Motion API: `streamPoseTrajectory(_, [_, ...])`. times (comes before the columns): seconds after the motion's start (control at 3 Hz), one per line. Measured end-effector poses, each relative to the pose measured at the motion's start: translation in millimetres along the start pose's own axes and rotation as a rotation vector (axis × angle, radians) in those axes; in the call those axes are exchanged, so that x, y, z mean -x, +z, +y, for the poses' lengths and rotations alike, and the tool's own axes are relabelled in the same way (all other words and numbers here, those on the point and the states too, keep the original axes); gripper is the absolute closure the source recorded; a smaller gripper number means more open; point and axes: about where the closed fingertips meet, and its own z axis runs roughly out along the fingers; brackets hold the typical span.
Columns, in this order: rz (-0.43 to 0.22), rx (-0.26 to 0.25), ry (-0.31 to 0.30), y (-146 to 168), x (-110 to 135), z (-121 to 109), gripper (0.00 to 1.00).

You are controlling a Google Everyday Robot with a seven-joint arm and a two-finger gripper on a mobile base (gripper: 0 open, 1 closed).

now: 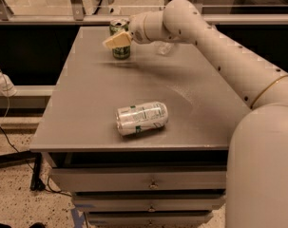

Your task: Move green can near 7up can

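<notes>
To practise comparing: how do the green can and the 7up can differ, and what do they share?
The green can stands upright; the 7up can lies on its side. The green can is dark, the 7up can silver-white with green print. The gripper is at the green can, far back on the table; the 7up can lies alone near the front. Both are similar-sized drink cans.
</notes>
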Motion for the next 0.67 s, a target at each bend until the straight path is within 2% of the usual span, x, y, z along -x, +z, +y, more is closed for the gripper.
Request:
streamPoseTrajectory(0.33, [0.005,-0.005,0.019,-1.7,-4.7,-4.3,0.41])
streamPoseTrajectory(0.67, [-0.015,0.024,0.047,-13.6,-7.2,4.6,0.64])
